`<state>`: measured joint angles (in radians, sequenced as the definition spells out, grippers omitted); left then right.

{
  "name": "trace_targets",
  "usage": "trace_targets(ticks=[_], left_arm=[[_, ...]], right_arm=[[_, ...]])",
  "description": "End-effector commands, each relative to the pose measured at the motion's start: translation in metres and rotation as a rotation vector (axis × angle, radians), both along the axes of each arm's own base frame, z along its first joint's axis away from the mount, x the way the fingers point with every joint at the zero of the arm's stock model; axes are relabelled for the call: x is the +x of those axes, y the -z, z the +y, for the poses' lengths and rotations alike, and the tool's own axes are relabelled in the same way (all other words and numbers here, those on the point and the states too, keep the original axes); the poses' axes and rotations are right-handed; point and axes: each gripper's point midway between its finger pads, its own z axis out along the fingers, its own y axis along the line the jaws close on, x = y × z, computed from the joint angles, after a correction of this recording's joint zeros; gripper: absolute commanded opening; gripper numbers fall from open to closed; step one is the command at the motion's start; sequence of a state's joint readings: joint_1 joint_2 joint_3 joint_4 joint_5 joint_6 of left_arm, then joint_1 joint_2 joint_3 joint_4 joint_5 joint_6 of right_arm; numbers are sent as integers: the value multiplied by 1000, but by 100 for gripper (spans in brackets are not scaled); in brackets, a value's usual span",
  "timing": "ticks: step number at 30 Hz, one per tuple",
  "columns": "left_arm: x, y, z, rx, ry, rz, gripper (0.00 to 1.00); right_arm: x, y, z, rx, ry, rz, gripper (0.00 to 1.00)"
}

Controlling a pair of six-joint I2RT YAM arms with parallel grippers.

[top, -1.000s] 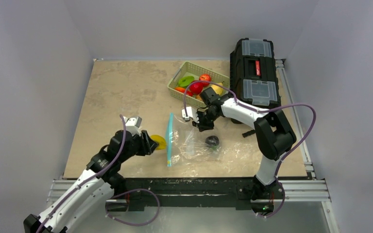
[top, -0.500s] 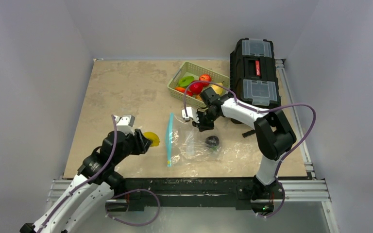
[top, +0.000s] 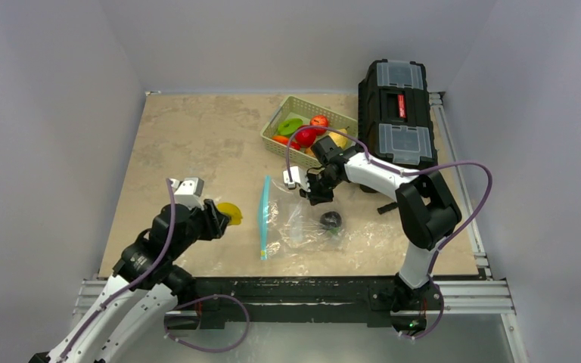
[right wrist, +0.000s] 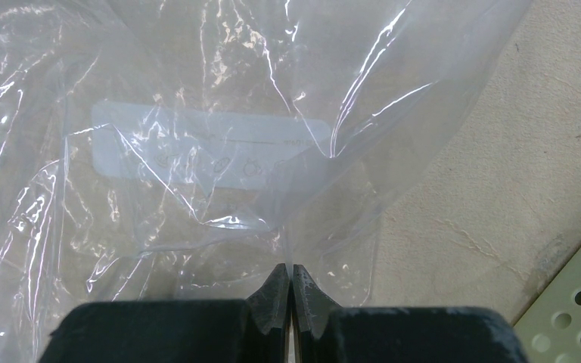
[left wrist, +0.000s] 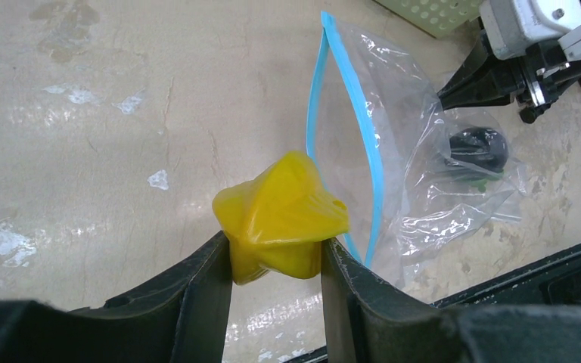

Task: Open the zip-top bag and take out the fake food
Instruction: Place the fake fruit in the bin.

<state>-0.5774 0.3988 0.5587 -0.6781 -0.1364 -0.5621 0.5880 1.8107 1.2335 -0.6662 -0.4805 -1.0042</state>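
White label (right wrist: 197, 147) on zip-top bag (right wrist: 53, 83) — marks too faint, red badge (top: 402, 105) on toolbox (top: 378, 106) — too small

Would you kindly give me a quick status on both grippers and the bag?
Left gripper shut on yellow fake fruit, outside the zip-top bag. Right gripper shut on the bag's film. One dark piece inside. Nothing in the way.

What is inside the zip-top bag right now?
One dark purple piece lies inside the zip-top bag, visible through the plastic. The yellow piece is outside, held by the left gripper. Creases and glare could hide anything small.
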Motion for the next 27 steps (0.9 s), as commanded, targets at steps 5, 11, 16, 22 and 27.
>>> trace_targets(ticks=[5,11,16,22,27], left_arm=[[7,-42,9,12,-25,-114,0],[8,-57,13,22,-34,-145,0],[10,-69,13,26,-32,-168,0],[17,-81,6,6,-18,-192,0],[27,-90,-5,-21,-3,-212,0]], right_arm=[[0,0,-5,-10,-2,0,0],[-1,0,-4,-11,-4,1,0],[-1,1,-5,-13,-5,4,0],[-1,2,-5,-16,-5,7,0],[-2,2,-5,-15,-7,10,0]])
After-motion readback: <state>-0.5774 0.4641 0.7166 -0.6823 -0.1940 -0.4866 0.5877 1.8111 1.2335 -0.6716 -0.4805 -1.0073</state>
